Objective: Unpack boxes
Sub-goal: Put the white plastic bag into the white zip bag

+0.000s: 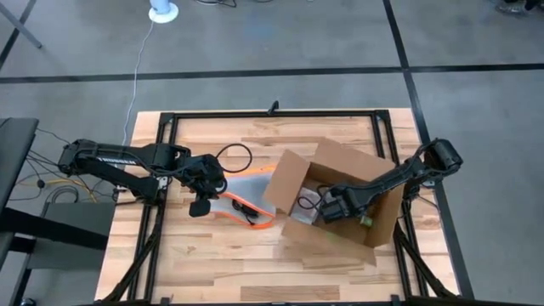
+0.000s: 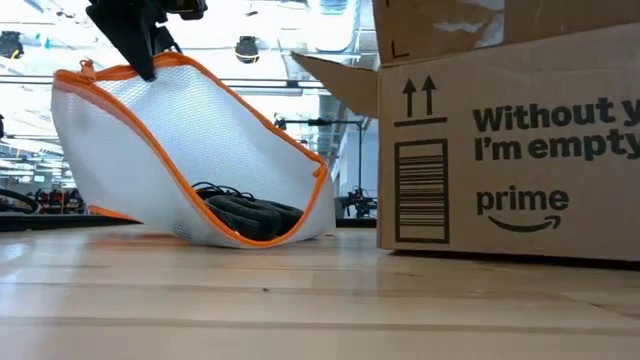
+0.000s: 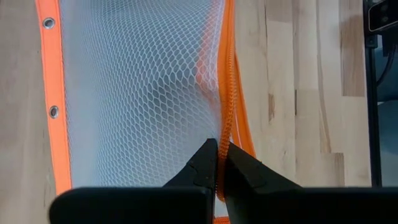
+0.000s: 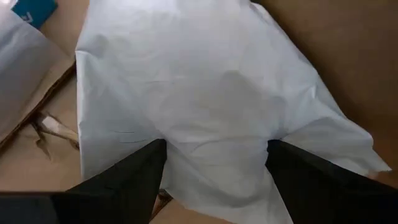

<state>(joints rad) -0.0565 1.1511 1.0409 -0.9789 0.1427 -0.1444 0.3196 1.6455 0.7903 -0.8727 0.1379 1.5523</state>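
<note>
my right gripper is down inside the box, fingers spread wide with a white plastic package gripped between them. the box sits right of centre on the table, flaps up; i judge its walls are what could snag my arm. further left, my left gripper is pinched on the pouch by its zipper edge.

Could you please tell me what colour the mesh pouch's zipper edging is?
Orange edging on the white mesh pouch, clearest in the left wrist view.
</note>
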